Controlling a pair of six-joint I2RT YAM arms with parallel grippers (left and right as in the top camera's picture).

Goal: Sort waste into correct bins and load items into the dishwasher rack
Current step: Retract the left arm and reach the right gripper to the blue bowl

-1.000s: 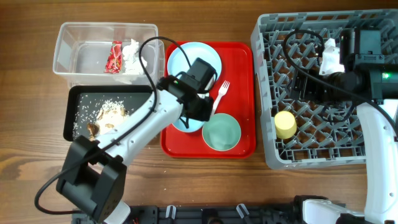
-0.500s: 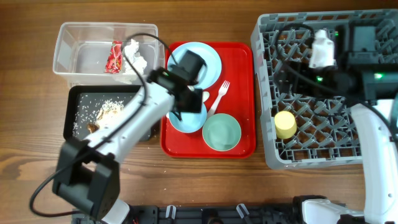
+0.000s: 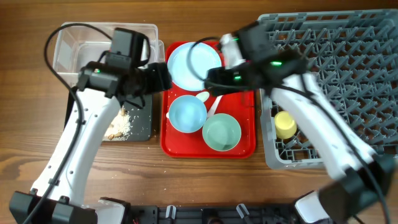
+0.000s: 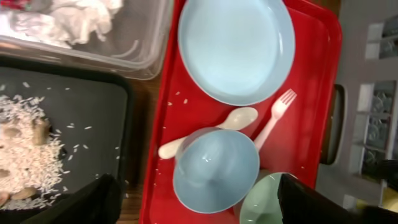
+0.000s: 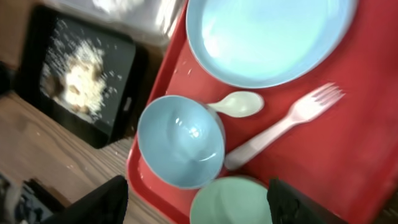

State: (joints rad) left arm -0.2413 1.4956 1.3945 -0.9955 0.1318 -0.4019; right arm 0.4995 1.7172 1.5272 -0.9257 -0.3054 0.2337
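On the red serving tray [image 3: 245, 134] lie the light-blue plate [image 3: 191, 62], a light-blue bowl [image 3: 186, 114], a mint bowl [image 3: 221, 132], a white spoon [image 4: 208, 130] and a fork [image 5: 283, 127]. My left gripper [image 3: 163, 78] hangs open at the tray's left edge, its dark fingers [image 4: 93, 202] wide apart above the light-blue bowl [image 4: 214, 168] and holding nothing. Over the tray's upper middle, my right gripper [image 3: 211, 79] is open too, with nothing between its fingers [image 5: 305, 199]. A yellow cup [image 3: 285, 124] lies in the grey rack [image 3: 336, 56].
The clear tub [image 3: 65, 53] at the back left holds a white tissue [image 4: 81, 18]. In front of it the black tray [image 4: 93, 106] carries rice and food scraps [image 5: 81, 78]. My left arm covers much of both bins from overhead.
My left gripper has opened, let go of the light-blue bowl on the red tray and pulled back up and left. The right arm has swung from over the rack to over the tray.
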